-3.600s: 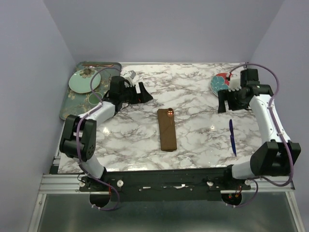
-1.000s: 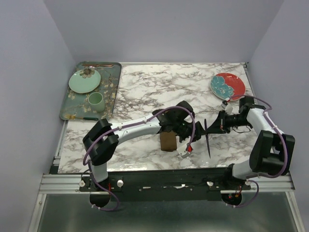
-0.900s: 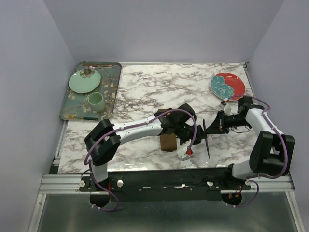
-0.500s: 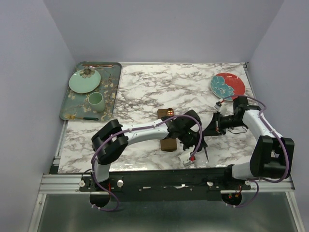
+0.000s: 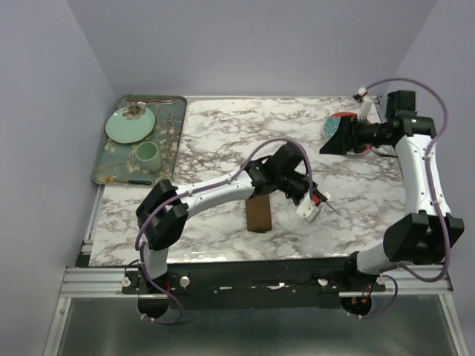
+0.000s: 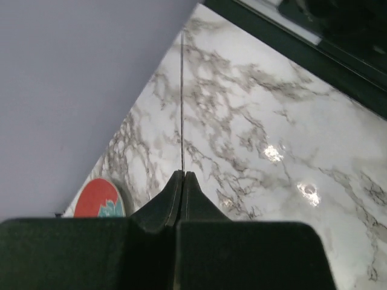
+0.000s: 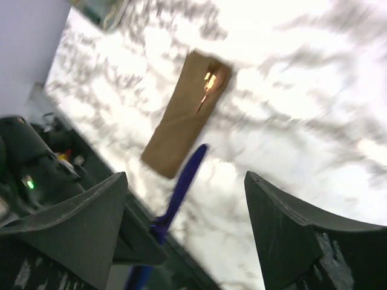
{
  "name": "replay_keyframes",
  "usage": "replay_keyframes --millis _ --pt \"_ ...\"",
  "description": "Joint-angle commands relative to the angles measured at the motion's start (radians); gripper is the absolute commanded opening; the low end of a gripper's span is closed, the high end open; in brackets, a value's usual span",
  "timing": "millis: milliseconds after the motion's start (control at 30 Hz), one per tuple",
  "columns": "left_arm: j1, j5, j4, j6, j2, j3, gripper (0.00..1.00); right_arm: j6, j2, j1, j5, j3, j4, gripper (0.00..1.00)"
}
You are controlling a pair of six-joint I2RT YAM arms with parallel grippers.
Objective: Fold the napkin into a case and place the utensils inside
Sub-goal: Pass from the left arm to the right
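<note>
The napkin, folded into a narrow brown case (image 5: 258,216), lies mid-table, its far end hidden under my left arm. In the right wrist view the case (image 7: 184,118) shows the copper utensil's end (image 7: 209,81) at its mouth. My left gripper (image 5: 318,199) is shut on the blue-handled utensil (image 7: 181,178), which hangs above the table to the right of the case. In the left wrist view that utensil (image 6: 182,109) is a thin edge-on line running out from the shut left gripper (image 6: 182,173). My right gripper (image 5: 330,144) is raised at the back right, open and empty (image 7: 186,175).
A red plate (image 5: 343,122) sits at the back right, partly behind my right gripper, and also shows in the left wrist view (image 6: 100,199). A green floral tray (image 5: 172,137) at the back left carries a pale green plate (image 5: 130,124) and a cup (image 5: 148,154).
My left gripper closed on the blue utensil. My right gripper let it go, opened wide and pulled up and back toward the red plate. The left arm rose and swung to the right, slightly nearer to me.
</note>
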Motion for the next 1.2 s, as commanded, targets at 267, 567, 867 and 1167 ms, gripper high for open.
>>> replay_keyframes --millis 267,567,867,1167 --pt "0.332 0.394 0.774 -1.831 -0.089 0.013 0.00 -0.175 -0.059 -0.113 -0.321 0.240 -0.081 0.92" --pt "0.398 0.391 1.315 -2.538 -0.057 -0.136 0.00 0.164 -0.204 0.099 -0.322 0.019 0.365 0.79" --pt "0.401 0.393 1.224 -2.516 -0.075 -0.161 0.00 0.268 -0.187 0.174 -0.302 0.010 0.422 0.59" --pt "0.399 0.388 1.180 -2.490 -0.086 -0.164 0.00 0.334 -0.187 0.241 -0.286 -0.019 0.479 0.35"
